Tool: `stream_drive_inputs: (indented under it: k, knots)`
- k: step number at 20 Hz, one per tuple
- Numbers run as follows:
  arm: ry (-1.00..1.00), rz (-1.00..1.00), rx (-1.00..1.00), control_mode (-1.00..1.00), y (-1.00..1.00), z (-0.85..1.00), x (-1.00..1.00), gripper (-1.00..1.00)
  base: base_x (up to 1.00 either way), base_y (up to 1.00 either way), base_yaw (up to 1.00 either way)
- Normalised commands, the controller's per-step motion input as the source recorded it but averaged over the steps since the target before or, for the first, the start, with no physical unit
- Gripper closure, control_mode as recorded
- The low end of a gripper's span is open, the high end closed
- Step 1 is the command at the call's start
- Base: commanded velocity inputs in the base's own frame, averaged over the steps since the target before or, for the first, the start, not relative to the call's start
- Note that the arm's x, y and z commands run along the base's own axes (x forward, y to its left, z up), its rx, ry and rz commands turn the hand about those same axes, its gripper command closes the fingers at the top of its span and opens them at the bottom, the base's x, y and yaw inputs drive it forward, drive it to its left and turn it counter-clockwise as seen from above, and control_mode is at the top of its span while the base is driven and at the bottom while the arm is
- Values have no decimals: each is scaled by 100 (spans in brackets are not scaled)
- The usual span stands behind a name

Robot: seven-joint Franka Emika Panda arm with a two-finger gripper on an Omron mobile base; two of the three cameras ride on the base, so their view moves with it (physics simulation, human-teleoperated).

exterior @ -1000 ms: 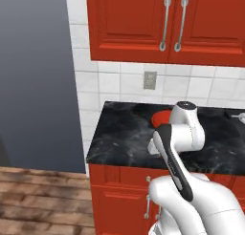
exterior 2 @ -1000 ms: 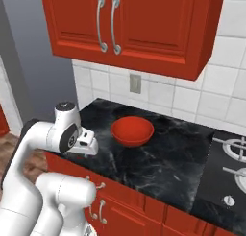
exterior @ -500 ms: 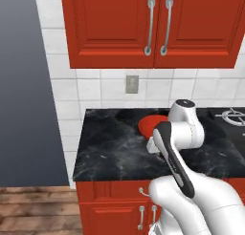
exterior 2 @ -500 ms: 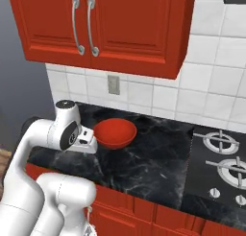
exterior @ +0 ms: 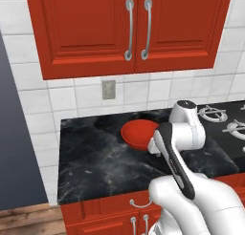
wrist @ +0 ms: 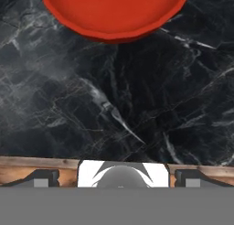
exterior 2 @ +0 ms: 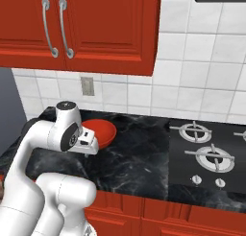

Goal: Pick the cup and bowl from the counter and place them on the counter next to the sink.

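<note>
With the base having rolled right, the bowl [wrist: 114, 13] now sits at twelve o'clock of the wide, empty hand [wrist: 114, 176] over the bench [wrist: 114, 105]

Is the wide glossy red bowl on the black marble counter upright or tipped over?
Upright: the red bowl sits rim-up on the counter, its hollow showing.

Glossy white rounded arm [exterior: 191, 200], dark grey joint bands, black trim
</note>
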Motion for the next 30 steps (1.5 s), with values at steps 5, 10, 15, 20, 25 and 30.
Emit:
stream_drive_inputs:
  k: [5,10,15,20,25,30]
  knots:
    - [0,0,0,100,0,0,0,-100,0,0,0]
    - [0,0,0,-100,0,0,0,-100,0,0,0]
    - [-4,-9,2,-100,2,-41,29,-100,0,0,0]
    - [-1,-11,1,-100,-2,-6,11,-100,0,0,0]
    - [4,-11,0,-100,-19,7,42,-100,0,0,0]
    - [0,-20,0,-100,-15,-1,73,-100,0,0,0]
